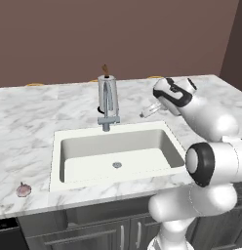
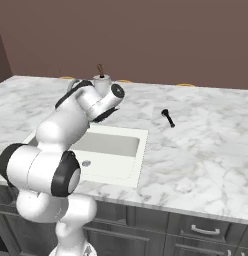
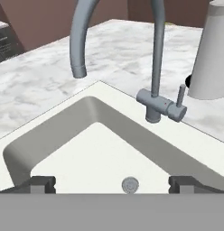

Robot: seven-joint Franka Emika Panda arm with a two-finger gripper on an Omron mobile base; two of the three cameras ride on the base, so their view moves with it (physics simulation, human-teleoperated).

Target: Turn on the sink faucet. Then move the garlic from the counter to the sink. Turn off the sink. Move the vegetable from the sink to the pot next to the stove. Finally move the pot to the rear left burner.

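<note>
Reaching toward the sink faucet, the hand hangs above the sink with its two fingertips spread wide and nothing between them. No water runs from the spout, so I judge the first step, turning the faucet on, to be the one in hand.

From the hand's own camera the small lever stands up at the side of the faucet's round base, just beyond the back rim of the sink. To do this well, I would bring one fingertip against the side of that lever rather than try to pinch it, and push it steadily through its swing. The tall arched spout rises close by, so the approach should come in low and from the basin side, clear of the neck. A pale container stands on the table just behind the lever; a wide sweep could knock it.

The garlic lies on the table near its front edge, off the sink's left end and well apart from the hand. The drain sits in the middle of the basin floor, and the basin holds nothing else that I can see.
</note>
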